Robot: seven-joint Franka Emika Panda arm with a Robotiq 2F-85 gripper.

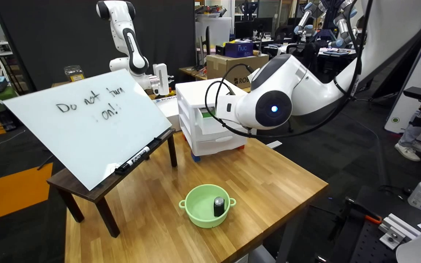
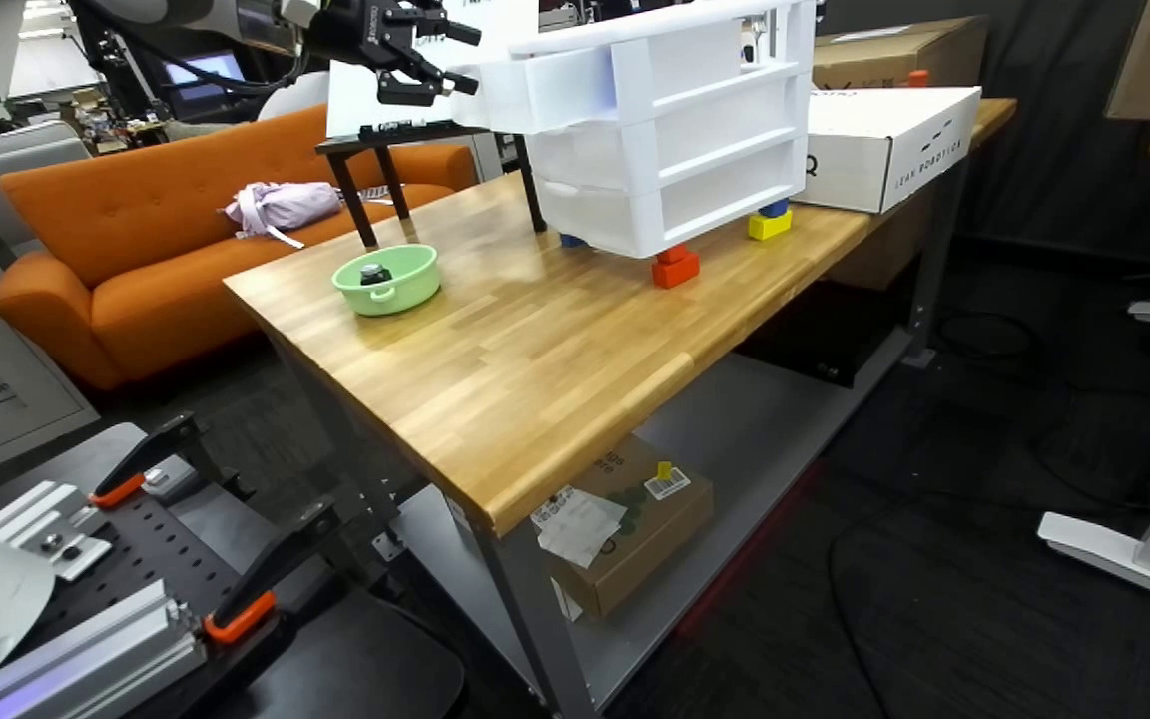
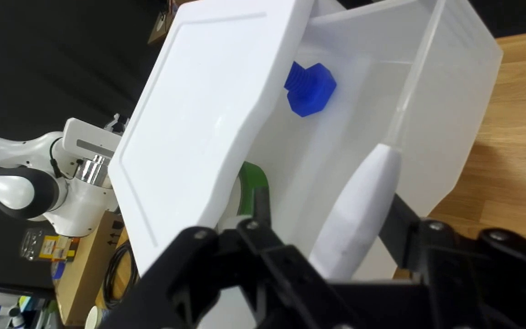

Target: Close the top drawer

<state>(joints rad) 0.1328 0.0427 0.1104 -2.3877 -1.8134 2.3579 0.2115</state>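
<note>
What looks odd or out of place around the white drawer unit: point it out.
The white drawer unit stands propped on toy bricks instead of directly on the wooden tabletop, which looks makeshift. Its top drawer also stands open, with a blue bolt lying inside.

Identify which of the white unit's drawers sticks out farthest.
The top drawer: it juts well out past the lower drawers, with a blue bolt inside.
</note>
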